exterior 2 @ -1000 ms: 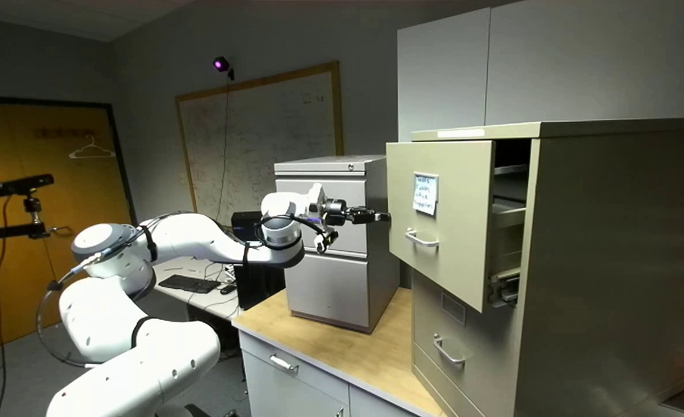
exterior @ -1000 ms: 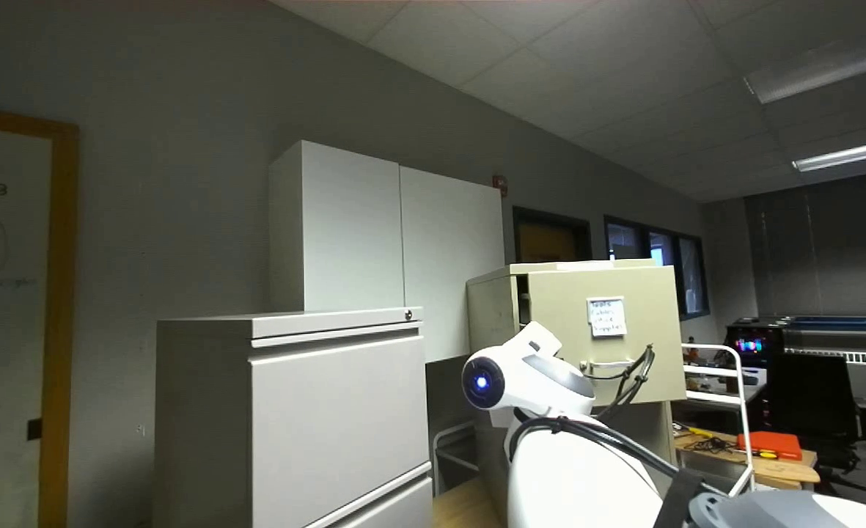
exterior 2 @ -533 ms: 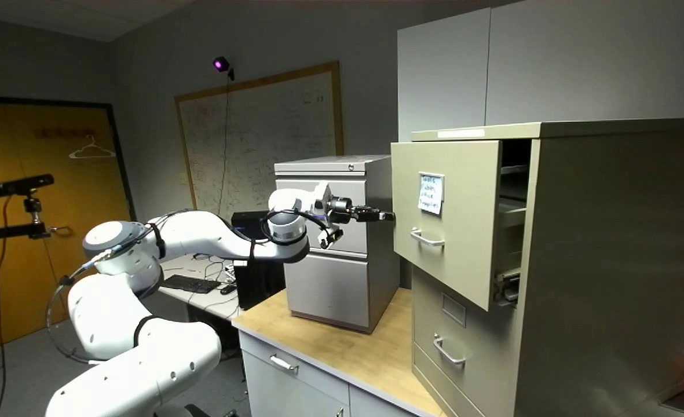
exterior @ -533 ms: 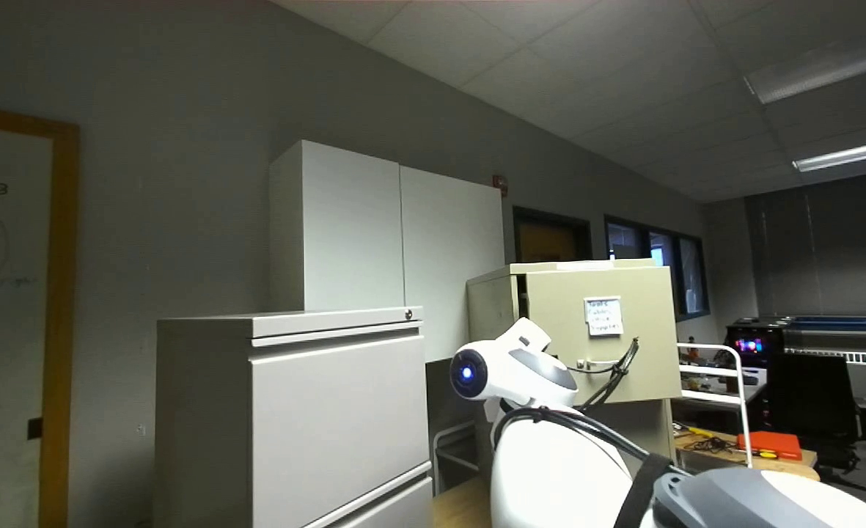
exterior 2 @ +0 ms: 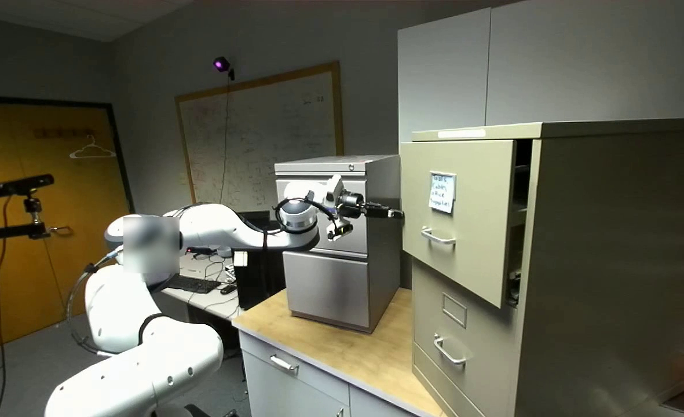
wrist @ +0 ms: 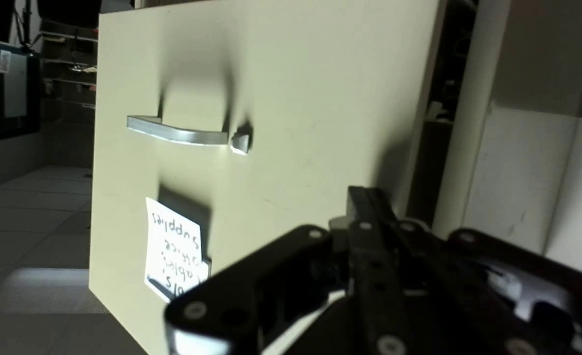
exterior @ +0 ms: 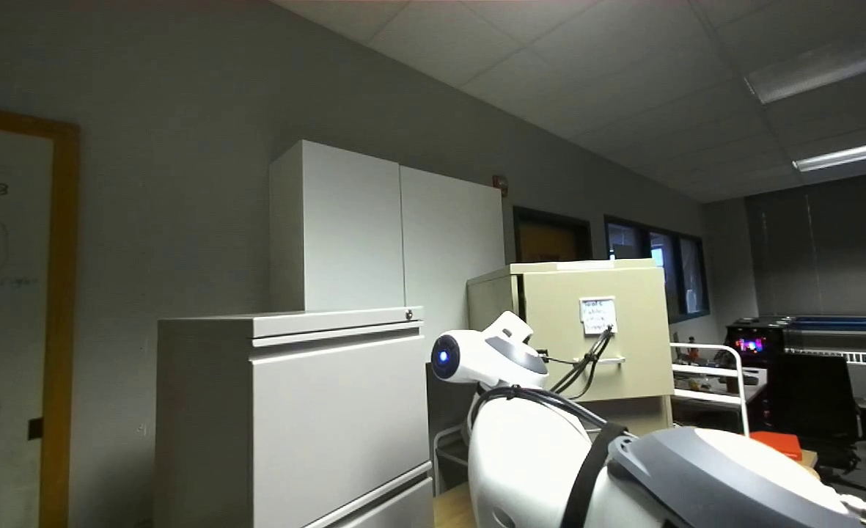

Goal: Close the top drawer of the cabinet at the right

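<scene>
The top drawer (exterior 2: 481, 214) of the tan cabinet (exterior 2: 608, 260) stands partly out, with a dark gap between its front and the cabinet frame. Its front bears a white label (exterior 2: 442, 192) and a metal handle (exterior 2: 438, 236). The drawer also shows in an exterior view (exterior: 638, 308) behind the arm, and it fills much of the wrist view (wrist: 295, 98). My gripper (exterior 2: 399, 214) is shut and empty. Its fingertips (wrist: 367, 190) appear to touch the drawer front near its side edge, away from the handle. The exact contact point is hard to tell.
A grey-white cabinet (exterior 2: 327, 289) stands on the wooden counter (exterior 2: 342, 347) beside the tan cabinet, close behind my wrist. A tall white cupboard (exterior 2: 446, 75) hangs behind. A lower drawer (exterior 2: 463, 313) of the tan cabinet is shut. A white cart (exterior: 740, 381) stands beyond.
My arm and gripper have moved toward the tan cabinet. The top drawer has slid inward with them, and the gap at its side has narrowed. The gripper has stayed shut.
</scene>
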Action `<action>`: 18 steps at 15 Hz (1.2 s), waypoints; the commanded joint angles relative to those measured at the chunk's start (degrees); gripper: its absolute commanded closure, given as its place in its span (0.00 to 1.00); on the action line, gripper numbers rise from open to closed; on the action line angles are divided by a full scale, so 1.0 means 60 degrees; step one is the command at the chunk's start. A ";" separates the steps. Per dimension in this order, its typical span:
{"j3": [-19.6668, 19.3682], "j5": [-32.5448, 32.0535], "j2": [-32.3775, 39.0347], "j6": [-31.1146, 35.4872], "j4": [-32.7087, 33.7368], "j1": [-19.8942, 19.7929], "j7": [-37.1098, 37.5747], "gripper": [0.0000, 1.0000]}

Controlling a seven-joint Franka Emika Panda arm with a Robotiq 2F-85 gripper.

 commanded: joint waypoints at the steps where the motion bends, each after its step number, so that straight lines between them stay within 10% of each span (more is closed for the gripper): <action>1: 0.0684 0.0237 0.0997 -0.0154 0.1332 -0.1407 -0.0378 1.00; 18: 0.1255 0.0254 0.1207 -0.1742 0.2794 -0.2506 -0.0123 1.00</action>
